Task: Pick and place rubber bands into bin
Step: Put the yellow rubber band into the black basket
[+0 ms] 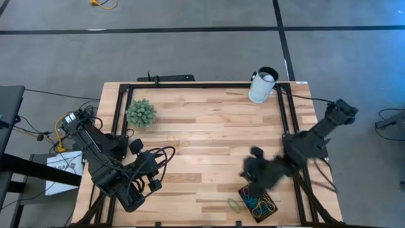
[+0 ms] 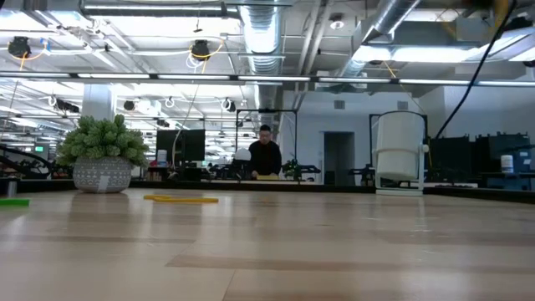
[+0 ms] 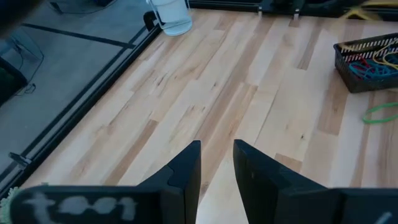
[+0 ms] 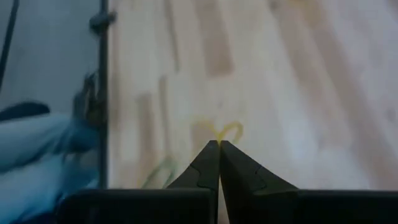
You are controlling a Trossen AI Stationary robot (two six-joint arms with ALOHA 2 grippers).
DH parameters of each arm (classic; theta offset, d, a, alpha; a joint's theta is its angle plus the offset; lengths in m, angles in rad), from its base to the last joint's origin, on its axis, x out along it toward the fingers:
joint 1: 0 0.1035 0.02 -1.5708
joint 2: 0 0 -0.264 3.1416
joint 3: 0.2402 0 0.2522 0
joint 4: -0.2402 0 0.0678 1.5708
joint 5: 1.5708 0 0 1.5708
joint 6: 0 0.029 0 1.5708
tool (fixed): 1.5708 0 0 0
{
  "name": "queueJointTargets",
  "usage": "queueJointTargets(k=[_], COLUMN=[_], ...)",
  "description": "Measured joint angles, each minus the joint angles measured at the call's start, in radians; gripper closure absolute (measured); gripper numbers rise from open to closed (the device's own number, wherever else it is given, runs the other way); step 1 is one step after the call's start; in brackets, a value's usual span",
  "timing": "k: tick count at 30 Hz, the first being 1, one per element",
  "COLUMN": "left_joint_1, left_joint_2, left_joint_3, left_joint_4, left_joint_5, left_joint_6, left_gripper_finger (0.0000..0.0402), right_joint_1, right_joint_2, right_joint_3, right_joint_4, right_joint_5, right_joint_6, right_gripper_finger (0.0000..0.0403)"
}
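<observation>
The black bin (image 1: 258, 202) sits near the table's near edge, right of centre, with blue, yellow and red rubber bands inside; the left wrist view also shows the bin (image 3: 367, 62). A green band (image 1: 235, 204) lies flat on the table beside its left side. Thin yellow bands (image 1: 180, 140) lie flat at the table's middle. My right gripper (image 1: 256, 168) is blurred, just beyond the bin's far side, and is shut on a yellow band (image 4: 221, 130). My left gripper (image 3: 217, 155) waits open near the table's near left part. My right gripper pinches a yellow rubber band between its two shut fingers. A small curved piece of the band (image 4: 231, 128) shows just past the fingertips. The rest of the band is hidden by the fingers, and it hangs clear of the table.
A small potted plant (image 1: 140, 113) stands at the far left of the table. A white cup (image 1: 262, 85) stands at the far right corner. A black frame (image 1: 202, 85) runs along the table's edges. A person (image 2: 266, 155) is far off in the room behind.
</observation>
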Motion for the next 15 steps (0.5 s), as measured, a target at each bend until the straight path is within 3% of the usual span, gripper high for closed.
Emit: queueJointTargets(k=[7,10,15], left_joint_1=[0.000,0.000,0.000], left_joint_2=[0.000,0.000,0.000], left_joint_3=[0.000,0.000,0.000], left_joint_4=[0.002,0.002,0.002], left_joint_5=[-0.007,-0.007,-0.008], left_joint_6=[0.000,0.000,0.000], left_gripper_finger=[0.0317,0.0317,0.0317], right_joint_1=[0.300,0.362,0.374], right_joint_2=[0.079,0.148,0.264], right_joint_3=[0.000,0.000,0.000], right_joint_4=[-0.084,-0.088,-0.087], right_joint_5=[0.051,0.062,0.045], right_joint_6=[0.364,0.452,0.533], right_gripper_finger=[0.0402,0.0402,0.0402])
